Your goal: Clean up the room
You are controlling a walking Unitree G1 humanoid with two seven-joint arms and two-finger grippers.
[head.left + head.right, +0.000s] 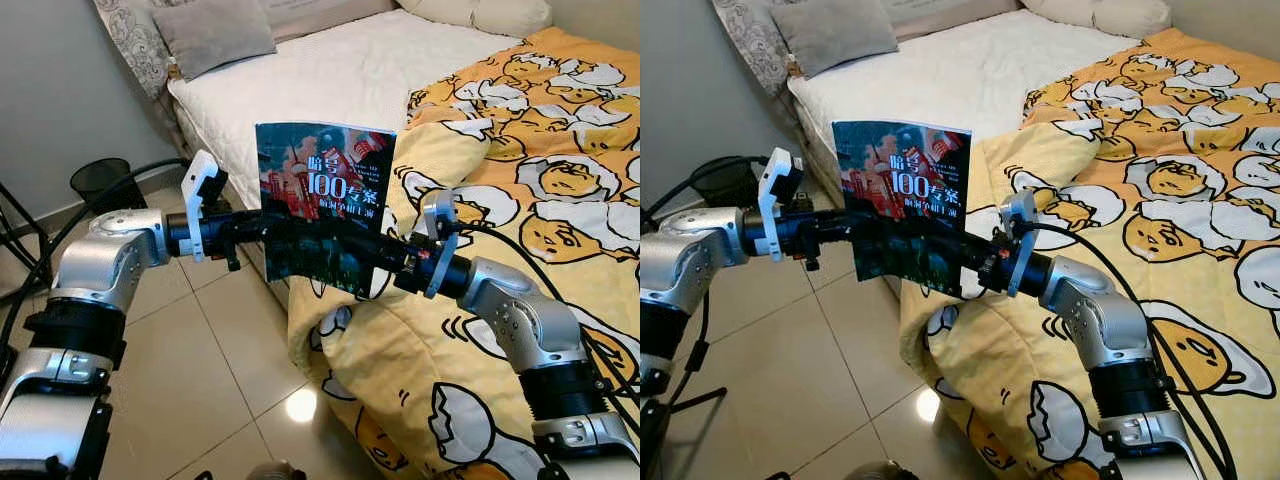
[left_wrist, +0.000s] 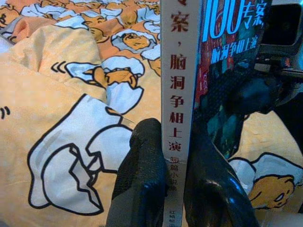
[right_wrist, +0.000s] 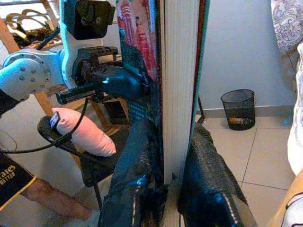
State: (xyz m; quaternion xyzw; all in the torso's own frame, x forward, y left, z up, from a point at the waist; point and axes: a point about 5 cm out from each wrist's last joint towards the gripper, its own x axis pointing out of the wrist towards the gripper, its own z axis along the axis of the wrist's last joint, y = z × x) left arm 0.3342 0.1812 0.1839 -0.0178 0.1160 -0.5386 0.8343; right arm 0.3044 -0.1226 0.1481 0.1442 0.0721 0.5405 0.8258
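A book (image 1: pixel 322 205) with a dark teal cover, white "100" lettering and a white spine (image 2: pixel 177 94) stands upright in the air between my arms, beside the bed's edge. My left gripper (image 1: pixel 278 236) is shut on its spine side, with black fingers (image 2: pixel 144 184) pressing both covers. From the other side my right gripper (image 1: pixel 360 252) is shut on the page edge (image 3: pixel 179 85), one finger (image 3: pixel 135 175) against each cover. Both grippers hold the lower half of the book.
A bed with a white mattress (image 1: pixel 330 70), a grey pillow (image 1: pixel 212 35) and a yellow egg-print duvet (image 1: pixel 540 190) lies ahead and right. A black mesh bin (image 1: pixel 100 180) stands by the wall. A person's leg (image 3: pixel 52 203) and a chair with a pink cushion (image 3: pixel 80 132) sit off to my left.
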